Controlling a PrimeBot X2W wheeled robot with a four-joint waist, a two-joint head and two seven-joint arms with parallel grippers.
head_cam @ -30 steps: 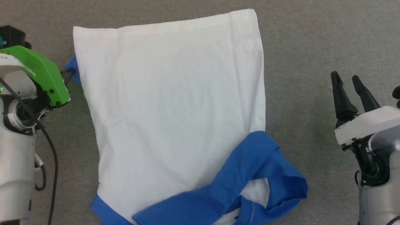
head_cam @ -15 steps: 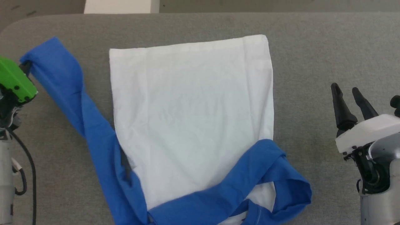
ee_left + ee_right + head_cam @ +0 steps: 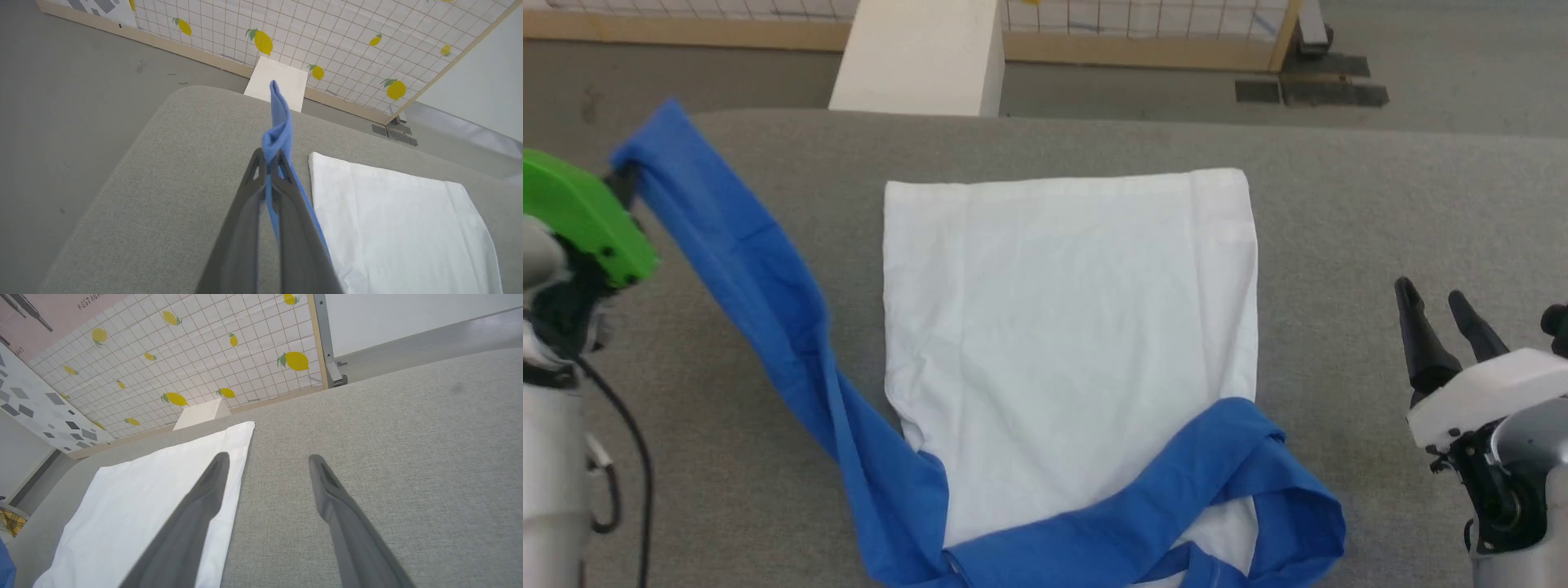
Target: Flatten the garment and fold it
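Blue garment (image 3: pixel 1062 327) sleeve (image 3: pixel 727 237) pinched by left gripper (image 3: pixel 269 157).

We record:
- a grey fabric-covered surface (image 3: pixel 1380 204), its far left corner rounded
- a grey floor (image 3: pixel 61 102) around it
- a white block (image 3: pixel 923 57) on the floor just behind the surface's far edge
- an upright white grid panel (image 3: pixel 327 36) printed with yellow lemons, beyond the block
- a pale wooden frame (image 3: pixel 727 33) around that panel
- dark flat base plates (image 3: pixel 1311 90) on the floor at the panel's right end
- a white panel with grey geometric shapes (image 3: pixel 36 412), left of the lemon panel
- a pink poster (image 3: pixel 49 318) lettered "RESTAUR"
- a plain white wall (image 3: pixel 388 318)
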